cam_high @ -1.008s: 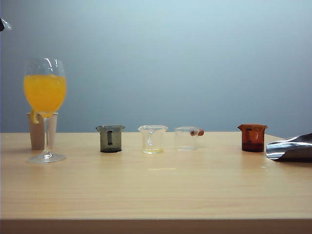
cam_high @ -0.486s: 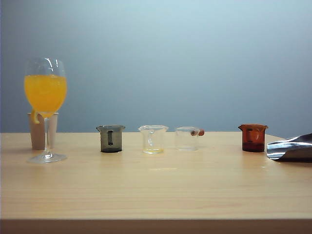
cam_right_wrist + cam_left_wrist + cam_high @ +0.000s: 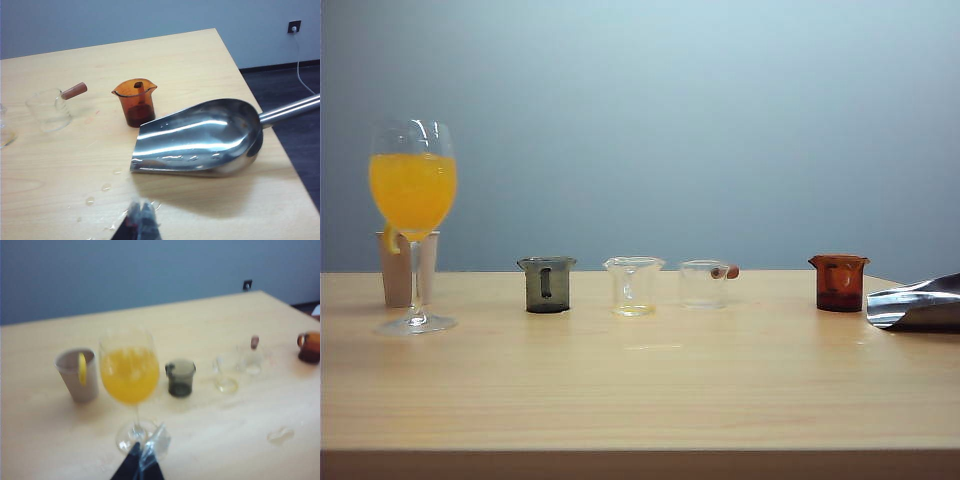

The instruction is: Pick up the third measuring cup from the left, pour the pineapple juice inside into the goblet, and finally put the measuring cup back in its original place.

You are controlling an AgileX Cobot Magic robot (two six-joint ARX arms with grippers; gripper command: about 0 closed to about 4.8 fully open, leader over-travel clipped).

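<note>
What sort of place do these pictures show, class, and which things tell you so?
Probably a test bench staged as a drinks counter: a bare wooden table against a plain wall, a row of small cups such as the third measuring cup, a filled goblet, a steel scoop.

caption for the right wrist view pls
Shut right gripper hovers over a table with a steel scoop, amber cup and clear cup.

Even soft light — left-wrist view blurred
</note>
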